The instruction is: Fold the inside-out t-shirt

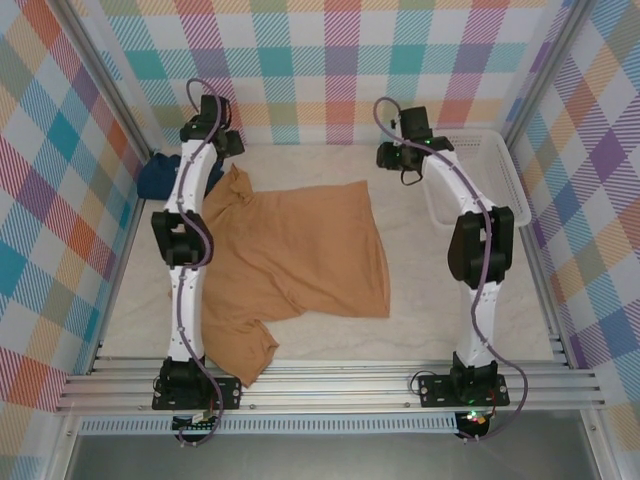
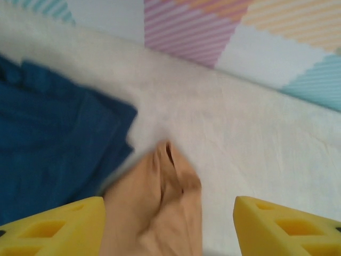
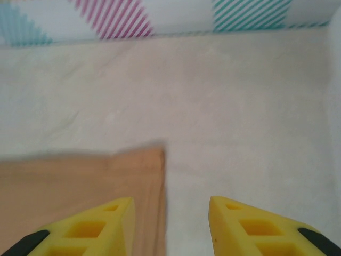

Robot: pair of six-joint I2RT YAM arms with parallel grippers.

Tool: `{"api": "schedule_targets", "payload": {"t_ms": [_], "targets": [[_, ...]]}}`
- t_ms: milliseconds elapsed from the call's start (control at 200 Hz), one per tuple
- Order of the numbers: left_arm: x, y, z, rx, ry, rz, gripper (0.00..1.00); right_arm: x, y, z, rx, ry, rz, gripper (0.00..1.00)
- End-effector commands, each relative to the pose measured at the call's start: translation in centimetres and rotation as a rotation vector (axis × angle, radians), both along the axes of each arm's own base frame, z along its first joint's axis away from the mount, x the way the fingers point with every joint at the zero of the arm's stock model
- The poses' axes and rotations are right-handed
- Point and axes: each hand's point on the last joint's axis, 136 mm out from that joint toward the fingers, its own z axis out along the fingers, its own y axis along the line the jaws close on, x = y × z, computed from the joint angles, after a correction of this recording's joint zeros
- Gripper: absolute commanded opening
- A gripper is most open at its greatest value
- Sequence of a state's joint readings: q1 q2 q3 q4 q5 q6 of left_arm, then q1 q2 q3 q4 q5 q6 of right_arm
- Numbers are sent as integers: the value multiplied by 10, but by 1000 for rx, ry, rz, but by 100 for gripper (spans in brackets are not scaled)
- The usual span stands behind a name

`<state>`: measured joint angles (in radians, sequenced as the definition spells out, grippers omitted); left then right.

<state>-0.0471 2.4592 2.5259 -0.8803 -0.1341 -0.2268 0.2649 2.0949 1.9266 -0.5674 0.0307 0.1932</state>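
Note:
The tan inside-out t-shirt [image 1: 290, 250] lies spread flat on the table, one sleeve reaching the far left and another hanging toward the near edge. My left gripper [image 1: 228, 147] hovers over the far-left sleeve. In the left wrist view the gripper [image 2: 169, 208] is open, and the bunched sleeve [image 2: 160, 213] lies loose beneath the gap between the yellow fingers [image 2: 64, 224]. My right gripper [image 1: 400, 160] is over the shirt's far-right corner. It stands open [image 3: 170, 202], with the flat corner of the shirt [image 3: 80, 181] under its left finger and not pinched.
A folded navy-blue shirt [image 1: 158, 175] [image 2: 53, 149] lies at the far left, right beside the tan sleeve. A white basket [image 1: 480, 170] stands at the far right. Plaid walls close in the table on three sides.

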Motion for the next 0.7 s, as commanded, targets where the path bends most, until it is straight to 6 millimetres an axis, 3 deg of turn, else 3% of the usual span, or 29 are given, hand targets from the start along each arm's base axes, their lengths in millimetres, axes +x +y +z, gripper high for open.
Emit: {"api": "schedule_targets", "payload": {"t_ms": [0, 30, 80, 130, 250, 385, 580, 695], "targets": [[-41, -18, 90, -195, -206, -9, 66, -79, 55, 8, 64, 68, 175, 43], [-54, -22, 95, -239, -234, -10, 66, -97, 66, -4, 80, 102, 202, 44], [-78, -29, 85, -298, -231, -9, 67, -123, 82, -24, 130, 168, 227, 44], [-103, -37, 65, -347, -194, -11, 67, -143, 100, -40, 215, 242, 263, 43], [-158, -43, 15, -392, -130, 25, 67, -161, 113, -72, 231, 336, 284, 43], [-206, -34, -37, -341, -25, 56, 68, -148, 119, -93, 219, 366, 301, 43], [-241, -23, -66, -273, 38, 69, 68, -111, 113, -80, 174, 259, 300, 45], [-250, -20, -84, -266, 31, 91, 69, -83, 114, -78, 217, 220, 274, 45]]}}
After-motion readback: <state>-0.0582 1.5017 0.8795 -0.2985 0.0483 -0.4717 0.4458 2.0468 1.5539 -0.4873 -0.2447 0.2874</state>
